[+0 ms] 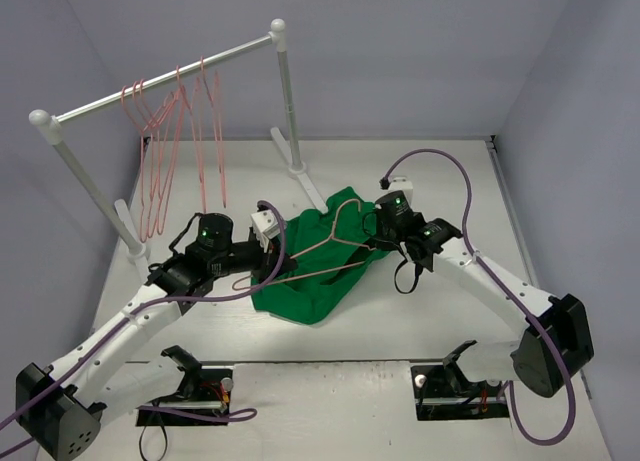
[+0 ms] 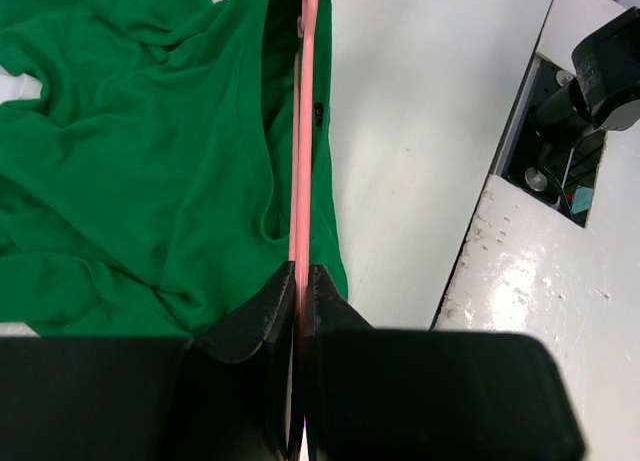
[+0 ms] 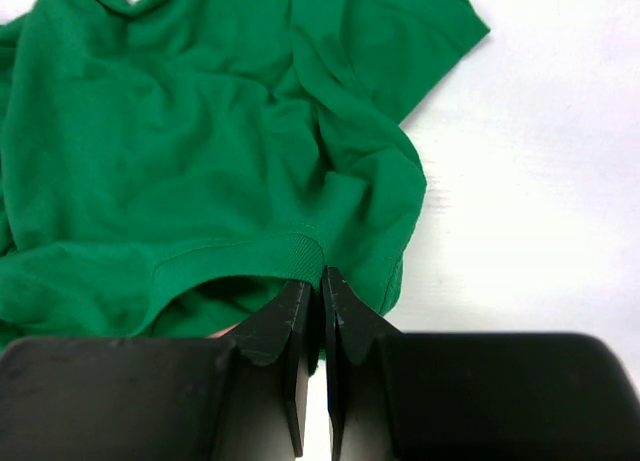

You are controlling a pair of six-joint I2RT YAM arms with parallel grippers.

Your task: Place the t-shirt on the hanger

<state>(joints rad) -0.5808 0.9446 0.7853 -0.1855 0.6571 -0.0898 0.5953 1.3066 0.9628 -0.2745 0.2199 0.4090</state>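
Left gripper (image 2: 300,286): clamped on the thin pink-red wire hanger (image 2: 306,131), wire running straight out between the tips.
Hanger position: lies tilted across the garment, hook towards the far side, held near one end.
Bright green soft fabric t-shirt (image 1: 312,293): crumpled on the white table (image 1: 420,321), between the two arms.
Right gripper (image 3: 312,281): tips nearly together, pinching the t-shirt's ribbed collar edge.
White rack bar (image 1: 165,81): far left, spare pink hangers (image 1: 160,156) hanging from it.

hanger (image 2: 304,131) over t-shirt (image 1: 312,293), on table (image 1: 440,316), rack (image 1: 165,81) behind at left
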